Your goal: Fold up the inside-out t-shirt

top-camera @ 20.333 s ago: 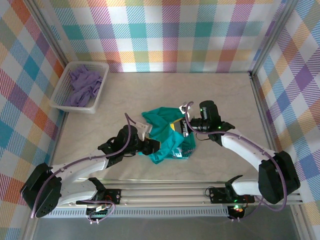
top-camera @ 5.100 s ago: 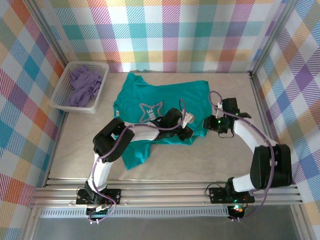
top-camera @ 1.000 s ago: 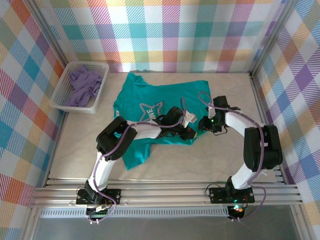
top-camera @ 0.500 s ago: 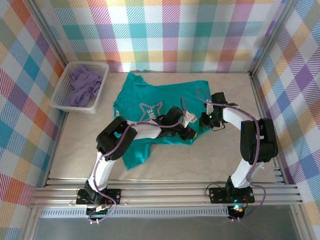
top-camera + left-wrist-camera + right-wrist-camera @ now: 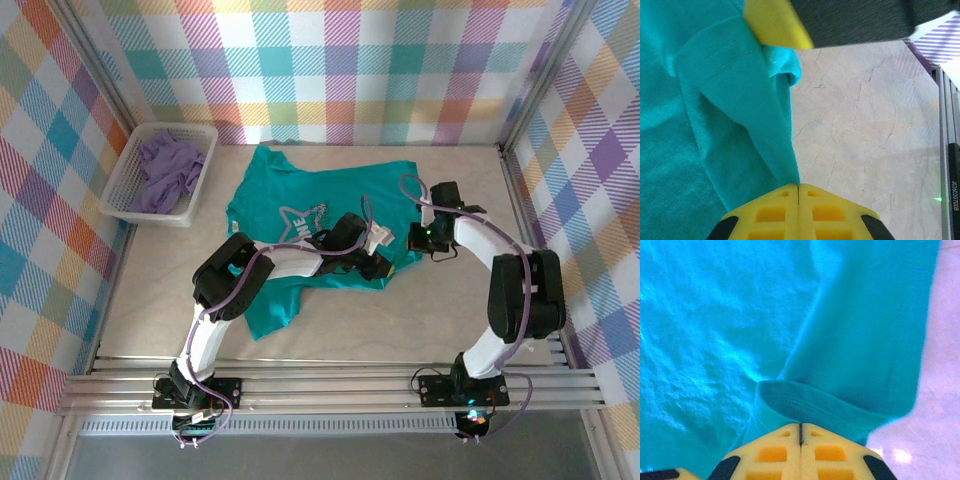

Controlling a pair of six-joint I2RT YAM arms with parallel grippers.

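Here we see the teal-green cotton t-shirt (image 5: 330, 185) spread on the beige marbled counter (image 5: 450, 310). It lies about the middle of the top view, reaches toward 12 o'clock, and one part trails down toward 7 o'clock. Its pale lavender-white print (image 5: 300, 220) faces up, on the 9 o'clock half of the cloth.

At the shirt's 4 o'clock edge sits the left pincer (image 5: 380, 268), its arm lying across the cloth from 8 o'clock. From the left wrist we see its yellow tips pressed fully together. A narrowing fold of teal cloth runs straight into the seam between them, so it is closed on the shirt's edge, with bare counter toward 3 o'clock of that fold.

Just beside it, toward 2 o'clock, the right pincer (image 5: 413, 241) meets the shirt's 3 o'clock edge. From the right wrist we see its tips likewise brought tight together, with a stitched hem curled over right at them. It, too, is clamped on the shirt, and a strip of counter shows at 3 o'clock.

Well apart, at 10 o'clock in the top view, stands a white mesh plastic basket (image 5: 176, 128). It holds a crumpled lavender-purple garment (image 5: 165, 168).
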